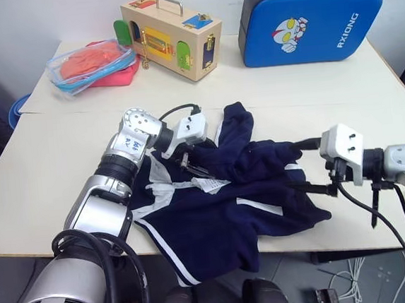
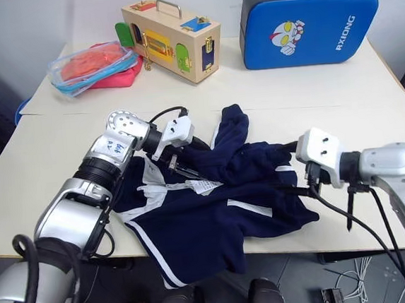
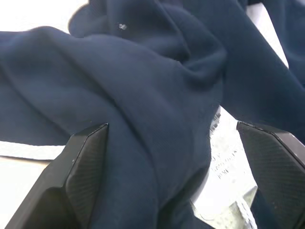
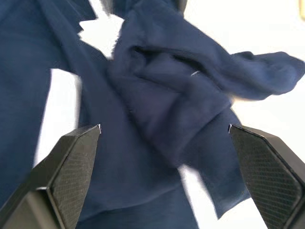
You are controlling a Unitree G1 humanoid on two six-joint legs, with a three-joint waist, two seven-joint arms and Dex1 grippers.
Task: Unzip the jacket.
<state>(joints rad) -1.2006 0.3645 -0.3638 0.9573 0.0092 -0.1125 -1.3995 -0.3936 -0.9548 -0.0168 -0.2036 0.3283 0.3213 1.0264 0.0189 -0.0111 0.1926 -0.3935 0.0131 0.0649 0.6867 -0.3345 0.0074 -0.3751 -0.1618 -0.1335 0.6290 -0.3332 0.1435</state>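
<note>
The navy jacket (image 1: 228,206) with white stripes lies crumpled at the table's front, its hem hanging over the edge. A white paper tag (image 1: 209,185) lies on it near the collar. My left gripper (image 1: 201,157) stands open just over the bunched fabric beside the tag. The left wrist view has the tag (image 3: 226,162) close to one of the fingers (image 3: 271,167). My right gripper (image 1: 294,165) is open at the jacket's right side, pointing into a rumpled sleeve (image 4: 190,90). Nothing is held. I cannot make out the zipper.
At the back of the table (image 1: 61,157) stand a wooden latch box (image 1: 171,37), a blue padded case (image 1: 308,22) with a cartoon figure, and a clear container (image 1: 92,62) with orange contents on a pink item. Cables hang from my right wrist.
</note>
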